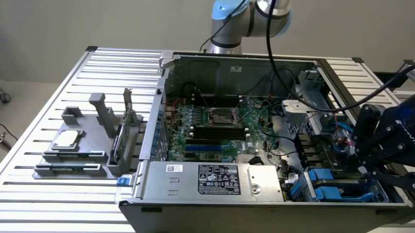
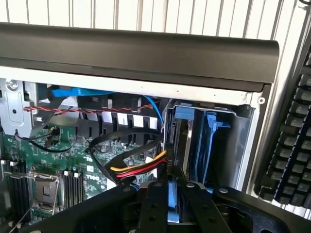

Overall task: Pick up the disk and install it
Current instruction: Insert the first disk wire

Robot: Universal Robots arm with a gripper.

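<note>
Standing upright in the drive bay (image 2: 244, 145) at one corner of the open computer case (image 1: 170, 87), the disk (image 2: 186, 145) shows a thin silver-grey metal edge framed by glossy blue plastic rails. The gripper (image 2: 174, 185), matte black with bolted flat fingers (image 2: 156, 206), has its jaws drawn in to a narrow gap and pinched on the blue strip at the disk's near end. A second blue carrier (image 2: 214, 126) sits just beside the disk in the same pale sheet-metal bay. A flat bundle of yellow, red and black wires (image 2: 141, 167) curves in next to the bay. Inside the case lies a green motherboard (image 1: 214, 126) with a square metal socket, and a brushed silver power supply (image 1: 214, 179) with a dark printed label. The case rests on a ribbed aluminium table (image 1: 65, 82). On the exterior view's left, a grey moulded fixture (image 1: 71, 162) holds a small square silver chip (image 1: 67, 139) and a thin green card (image 1: 128, 119) on edge
</note>
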